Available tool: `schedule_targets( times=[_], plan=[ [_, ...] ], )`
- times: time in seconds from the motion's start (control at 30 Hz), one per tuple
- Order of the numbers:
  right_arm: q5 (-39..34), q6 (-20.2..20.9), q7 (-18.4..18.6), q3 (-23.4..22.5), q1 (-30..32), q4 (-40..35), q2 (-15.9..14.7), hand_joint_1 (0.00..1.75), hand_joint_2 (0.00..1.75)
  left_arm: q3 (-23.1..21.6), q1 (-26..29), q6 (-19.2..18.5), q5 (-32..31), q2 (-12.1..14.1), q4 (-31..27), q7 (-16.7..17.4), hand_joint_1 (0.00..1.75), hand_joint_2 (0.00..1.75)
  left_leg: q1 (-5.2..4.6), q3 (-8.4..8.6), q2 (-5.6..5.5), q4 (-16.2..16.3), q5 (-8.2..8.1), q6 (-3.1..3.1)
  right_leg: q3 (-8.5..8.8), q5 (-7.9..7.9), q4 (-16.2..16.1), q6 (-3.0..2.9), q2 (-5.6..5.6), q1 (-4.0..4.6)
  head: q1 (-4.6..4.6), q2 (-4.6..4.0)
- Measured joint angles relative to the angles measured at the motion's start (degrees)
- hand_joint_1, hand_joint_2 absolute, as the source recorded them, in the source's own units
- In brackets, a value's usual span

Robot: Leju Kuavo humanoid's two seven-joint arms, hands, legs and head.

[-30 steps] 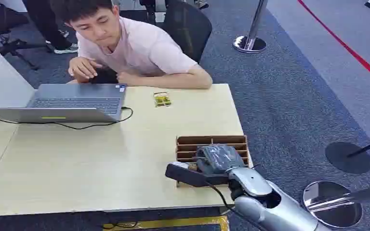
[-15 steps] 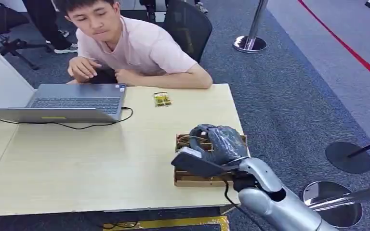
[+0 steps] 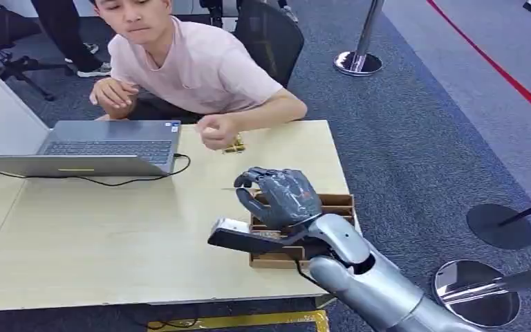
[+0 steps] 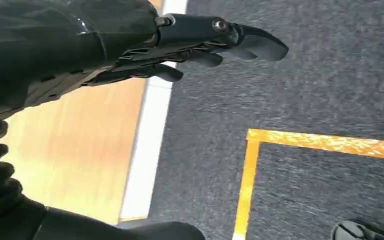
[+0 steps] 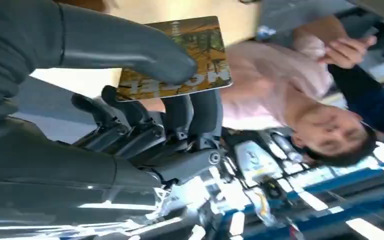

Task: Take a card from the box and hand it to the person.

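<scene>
Card between right hand fingers

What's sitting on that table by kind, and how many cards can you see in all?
Laptop: 1
Wooden box: 1
Cards: 2, one lying near the person's hand on the table (card), one pinched in the robot's right hand (card)
Total: 4 things

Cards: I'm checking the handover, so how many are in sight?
2. One card is pinched in the right hand above the box; another card lies on the table under the person's hand. More may be hidden in the box.
</scene>
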Motion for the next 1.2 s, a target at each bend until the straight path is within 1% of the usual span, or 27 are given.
schedule_targets(
  times=[0.07, 0.13, 0.23, 0.37, 0.47, 0.57, 0.7, 0.87, 0.9, 1.0, 1.1, 1.13, 1.2],
  plan=[
    [1.31, -2.31, -0.74, 0.87, -2.04, 3.83, 2.08, 1.57, 1.75, 0.00, -0.01, -0.07, -0.35, 0.00, 0.00, -0.02, 0.00, 1.75, 0.00, -0.01, 0.00, 0.00, 0.00, 0.00, 0.00, 0.00, 0.00, 0.00, -0.02, 0.00, 0.02, 0.02],
    [2.55, -4.94, -1.67, 2.00, -4.59, 9.11, 4.83, 1.57, 1.75, -0.02, -0.04, -0.20, -0.72, 0.00, 0.00, 0.02, 0.00, 1.75, 0.00, -0.01, 0.01, 0.00, 0.02, -0.03, -0.01, 0.00, 0.02, -0.01, -0.01, 0.00, 0.00, 0.02],
    [3.56, -7.57, -2.69, 2.79, -7.92, 15.85, 8.53, 1.57, 1.75, -0.02, -0.28, -0.55, -1.09, 0.00, 0.00, 0.11, 0.00, 1.75, 0.00, 0.00, -0.01, 0.00, 0.03, -0.03, -0.01, 0.00, 0.03, -0.01, -0.03, 0.00, 0.00, 0.00],
    [5.70, -10.96, -3.12, 3.51, -11.64, 24.31, 12.45, 1.57, 1.75, -0.39, -0.32, -0.92, -1.90, 0.00, 0.00, -0.04, 0.00, 1.75, 0.00, 0.00, 0.00, 0.00, 0.03, -0.03, -0.01, -0.01, 0.04, -0.02, -0.01, 0.00, 0.00, 0.00],
    [6.73, -12.65, -3.10, 3.71, -14.34, 30.69, 14.93, 1.57, 1.75, -0.59, -0.41, -1.20, -2.60, 0.00, 0.00, -0.37, 0.00, 1.75, 0.00, 0.01, 0.00, 0.00, 0.03, -0.03, -0.01, -0.01, 0.04, -0.03, -0.02, 0.00, 0.00, 0.00],
    [8.06, -15.12, -3.21, 4.19, -16.47, 36.74, 16.61, 1.57, 1.75, -1.25, -0.54, -1.55, -2.97, 0.00, 0.00, -0.52, 0.00, 1.75, 0.00, 0.01, -0.01, 0.00, 0.03, -0.03, -0.01, -0.01, 0.03, -0.02, -0.02, 0.00, 0.00, 0.02],
    [8.43, -15.82, -3.12, 4.26, -17.72, 41.71, 17.70, 1.57, 1.75, -1.48, -0.57, -1.81, -3.10, 0.00, 0.00, -0.55, 0.00, 1.75, 0.00, 0.00, 0.00, 0.00, 0.03, -0.03, -0.01, -0.01, 0.03, -0.03, -0.02, 0.00, 0.00, 0.00],
    [9.57, -16.04, -1.72, 4.26, -19.31, 46.59, 18.77, 1.57, 1.75, -1.79, -0.57, -2.58, -3.50, 0.00, 0.00, -0.55, 0.00, 1.75, 0.00, 0.01, 0.00, 0.00, 0.03, -0.03, -0.03, -0.02, 0.03, -0.03, -0.02, 0.00, 0.00, 0.02],
    [9.64, -16.12, -1.72, 4.24, -19.56, 47.34, 18.88, 0.00, 1.75, -1.79, -0.57, -2.76, -3.52, 0.00, 0.00, -0.55, 0.00, 1.75, 0.00, 0.01, 0.00, 0.00, 0.03, -0.03, -0.03, -0.02, 0.03, -0.03, -0.02, 0.00, -0.02, 0.02],
    [10.01, -16.56, -1.48, 3.84, -19.93, 49.62, 18.92, 0.00, 1.75, -1.88, -0.57, -3.52, -3.85, 0.02, 0.00, -0.57, 0.00, 1.75, 0.00, 0.01, -0.01, 0.00, 0.03, -0.03, -0.03, -0.01, 0.03, -0.03, -0.02, 0.00, 0.00, 0.00],
    [10.58, -16.63, -1.46, 2.97, -19.97, 50.68, 18.92, 0.00, 1.75, -2.25, -0.57, -3.47, -4.09, 0.04, 0.00, -0.74, 0.00, 1.75, 0.00, 0.02, 0.00, 0.00, 0.03, -0.03, -0.03, -0.01, 0.03, -0.03, -0.01, 0.00, 0.00, 0.00],
    [10.88, -16.73, -1.42, 2.47, -19.97, 50.96, 18.88, 0.00, 1.75, -2.36, -0.57, -3.43, -4.09, 0.07, 0.00, -1.09, 0.00, 0.00, 0.00, 0.01, 0.00, 0.00, 0.03, -0.03, -0.03, -0.01, 0.03, -0.03, -0.01, 0.00, 0.00, 0.00],
    [11.34, -16.91, -1.37, 2.14, -19.97, 51.18, 18.88, 0.00, 1.75, -2.51, -0.57, -3.43, -4.09, 0.07, 0.00, -1.29, 0.00, 0.00, 0.00, 0.01, 0.00, 0.00, 0.03, -0.03, -0.04, -0.01, 0.03, -0.03, -0.01, 0.00, 0.00, 0.00]
  ],
)
